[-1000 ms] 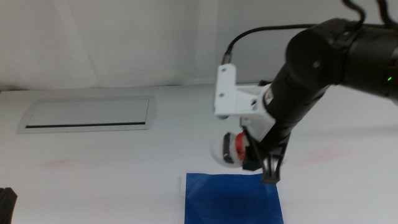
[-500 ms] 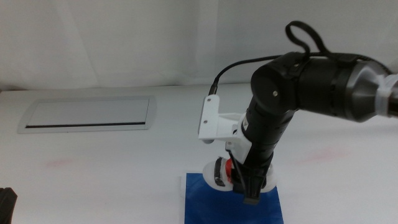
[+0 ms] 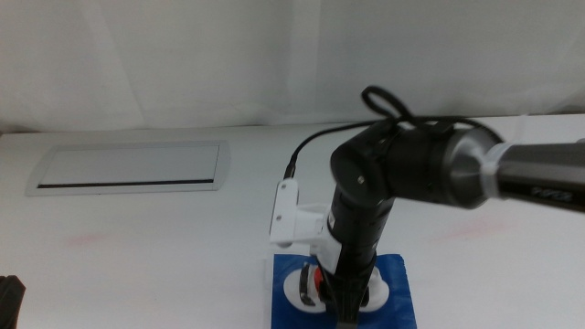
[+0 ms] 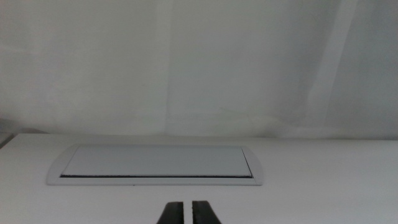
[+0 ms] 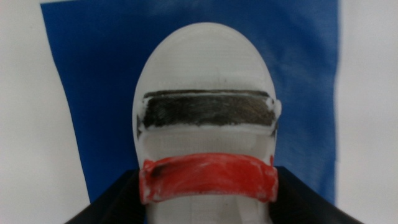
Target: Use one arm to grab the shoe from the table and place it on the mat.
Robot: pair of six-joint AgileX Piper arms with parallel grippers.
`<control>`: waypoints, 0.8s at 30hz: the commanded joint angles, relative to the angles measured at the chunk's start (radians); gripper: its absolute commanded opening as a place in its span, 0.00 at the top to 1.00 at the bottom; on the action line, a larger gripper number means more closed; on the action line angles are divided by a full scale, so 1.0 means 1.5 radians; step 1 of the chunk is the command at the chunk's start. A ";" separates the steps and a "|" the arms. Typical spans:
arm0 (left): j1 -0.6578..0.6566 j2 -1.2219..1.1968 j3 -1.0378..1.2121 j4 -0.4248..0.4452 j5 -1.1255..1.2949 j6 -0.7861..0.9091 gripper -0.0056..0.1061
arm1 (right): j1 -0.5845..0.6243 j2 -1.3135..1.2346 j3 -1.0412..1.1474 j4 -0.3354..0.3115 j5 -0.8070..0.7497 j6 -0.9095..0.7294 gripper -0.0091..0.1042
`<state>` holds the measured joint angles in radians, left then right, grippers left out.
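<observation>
My right arm reaches down over the blue mat near the table's front edge. My right gripper is shut on the shoe, a white sandal, and holds it over the mat's middle. I cannot tell whether the sole touches the mat. In the right wrist view the shoe shows a black strap and a red strap, with the right gripper at its sides and the mat under it. My left gripper waits, shut, at the front left corner.
The grey inset panel lies in the white table at the back left, also in the left wrist view. A thin white strip runs along the mat's left edge. A white curtain hangs behind the table.
My right arm has carried the shoe forward and down, from just behind the mat's far edge to over the mat's middle. The left gripper has not moved.
</observation>
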<state>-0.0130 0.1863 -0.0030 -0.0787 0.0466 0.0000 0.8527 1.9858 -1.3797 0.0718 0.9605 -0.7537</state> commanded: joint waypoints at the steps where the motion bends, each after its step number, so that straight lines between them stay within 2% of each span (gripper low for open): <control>1: -0.003 -0.003 0.006 -0.003 -0.009 -0.006 0.98 | 0.008 0.015 -0.001 -0.005 -0.008 -0.001 0.94; 11: -0.003 -0.003 0.006 -0.003 -0.009 -0.006 0.98 | 0.009 0.039 -0.001 -0.021 -0.012 -0.004 0.94; 13: -0.003 -0.003 0.006 -0.003 -0.009 -0.006 0.98 | 0.009 0.039 -0.001 -0.006 -0.005 -0.004 0.83; 14: -0.003 -0.003 0.006 -0.003 -0.009 -0.006 0.98 | 0.009 0.038 -0.003 -0.006 -0.005 0.008 0.29; 16: -0.003 -0.003 0.006 -0.003 -0.009 -0.006 0.98 | 0.009 0.038 -0.003 -0.020 -0.013 0.036 0.03; 24: -0.003 -0.003 0.006 -0.003 -0.009 -0.006 0.98 | 0.009 0.025 -0.003 -0.034 -0.006 0.031 0.01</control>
<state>-0.0130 0.1863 -0.0030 -0.0787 0.0466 0.0000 0.8635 2.0389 -1.3814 0.0287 0.9499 -0.7006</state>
